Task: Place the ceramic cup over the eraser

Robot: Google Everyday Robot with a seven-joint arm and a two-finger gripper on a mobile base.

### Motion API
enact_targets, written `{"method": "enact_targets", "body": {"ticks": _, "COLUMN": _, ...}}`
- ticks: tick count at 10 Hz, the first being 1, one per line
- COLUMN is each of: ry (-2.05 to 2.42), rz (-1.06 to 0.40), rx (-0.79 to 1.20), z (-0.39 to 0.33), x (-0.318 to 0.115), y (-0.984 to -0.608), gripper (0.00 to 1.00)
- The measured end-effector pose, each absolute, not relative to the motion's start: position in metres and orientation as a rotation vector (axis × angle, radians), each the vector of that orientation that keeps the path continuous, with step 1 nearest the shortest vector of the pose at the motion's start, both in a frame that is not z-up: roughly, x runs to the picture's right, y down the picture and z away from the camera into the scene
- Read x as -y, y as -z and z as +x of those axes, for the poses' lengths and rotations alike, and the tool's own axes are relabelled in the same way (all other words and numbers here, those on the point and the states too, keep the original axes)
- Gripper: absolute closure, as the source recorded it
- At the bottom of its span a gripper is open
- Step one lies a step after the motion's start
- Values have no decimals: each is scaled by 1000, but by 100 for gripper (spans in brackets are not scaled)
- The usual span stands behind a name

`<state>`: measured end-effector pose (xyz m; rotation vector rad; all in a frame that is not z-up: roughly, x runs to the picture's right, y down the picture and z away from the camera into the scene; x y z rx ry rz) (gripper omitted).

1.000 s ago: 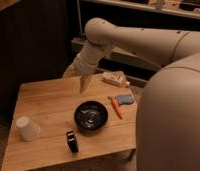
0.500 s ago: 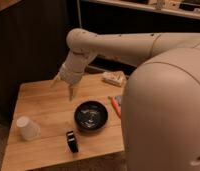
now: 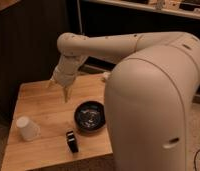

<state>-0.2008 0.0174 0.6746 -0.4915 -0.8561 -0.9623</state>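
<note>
Claw [image 3: 66, 93] hangs over the table [image 3: 40, 102] mid-back, holding nothing; part open. Ceramic cup [image 3: 27, 128] sits at the front left, apart from the claw. Black bowl [image 3: 90, 116] at the centre right, contents unclear. Eraser [image 3: 72, 141] just in front of the bowl.

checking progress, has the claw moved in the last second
Yes. The claw has come down toward the wooden table, to the back-left of the round black bowl, which stayed put.
</note>
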Motion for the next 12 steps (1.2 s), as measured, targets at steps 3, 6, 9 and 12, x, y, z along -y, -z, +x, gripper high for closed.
{"method": "enact_targets", "body": {"ticks": 3, "ry": 991, "rz": -537, "rx": 871, "z": -230, "x": -24, "y": -697, "gripper": 35}}
{"method": "enact_targets", "body": {"ticks": 6, "ry": 1014, "rz": -576, "rx": 909, "z": -251, "x": -35, "y": -714, "gripper": 35}}
{"method": "enact_targets", "body": {"ticks": 9, "ry": 1049, "rz": -603, "rx": 939, "z": -271, "x": -46, "y": -720, "gripper": 35}}
{"method": "enact_targets", "body": {"ticks": 12, "ry": 1092, "rz": -605, "rx": 959, "z": -286, "x": -62, "y": -710, "gripper": 35}}
